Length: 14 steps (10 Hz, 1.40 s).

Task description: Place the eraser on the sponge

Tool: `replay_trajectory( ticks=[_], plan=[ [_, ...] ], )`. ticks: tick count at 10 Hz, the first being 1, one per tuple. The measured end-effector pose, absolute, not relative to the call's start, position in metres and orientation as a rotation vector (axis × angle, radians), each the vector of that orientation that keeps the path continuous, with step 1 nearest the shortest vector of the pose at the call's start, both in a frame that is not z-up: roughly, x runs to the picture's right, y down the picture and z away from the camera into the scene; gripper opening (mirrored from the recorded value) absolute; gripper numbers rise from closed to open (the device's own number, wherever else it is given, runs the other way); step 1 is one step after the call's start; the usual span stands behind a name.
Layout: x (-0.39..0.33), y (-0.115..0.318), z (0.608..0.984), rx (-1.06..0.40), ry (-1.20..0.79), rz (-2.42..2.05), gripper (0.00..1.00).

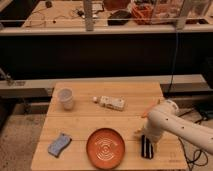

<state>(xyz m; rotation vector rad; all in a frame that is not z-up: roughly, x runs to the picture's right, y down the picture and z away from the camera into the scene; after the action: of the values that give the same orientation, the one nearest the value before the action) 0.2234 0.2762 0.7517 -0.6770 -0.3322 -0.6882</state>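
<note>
Low over the right side of the table (135, 95), the claw (143, 134) is open. Just beneath it, perhaps touching: the eraser (146, 148), black with pale lengthwise stripes, flat on the table, long axis running toward the camera. Well off to the claw's left, past the orange plate (106, 148): the sponge (59, 144), blue-grey, wavy-edged, nothing on it.
</note>
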Motion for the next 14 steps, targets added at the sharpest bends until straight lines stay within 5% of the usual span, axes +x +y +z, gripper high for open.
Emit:
replay_trajectory(
  ticks=[14],
  plan=[
    [0.2186,0.2759,0.7486,-0.686,-0.347,-0.706,0.80]
  ],
)
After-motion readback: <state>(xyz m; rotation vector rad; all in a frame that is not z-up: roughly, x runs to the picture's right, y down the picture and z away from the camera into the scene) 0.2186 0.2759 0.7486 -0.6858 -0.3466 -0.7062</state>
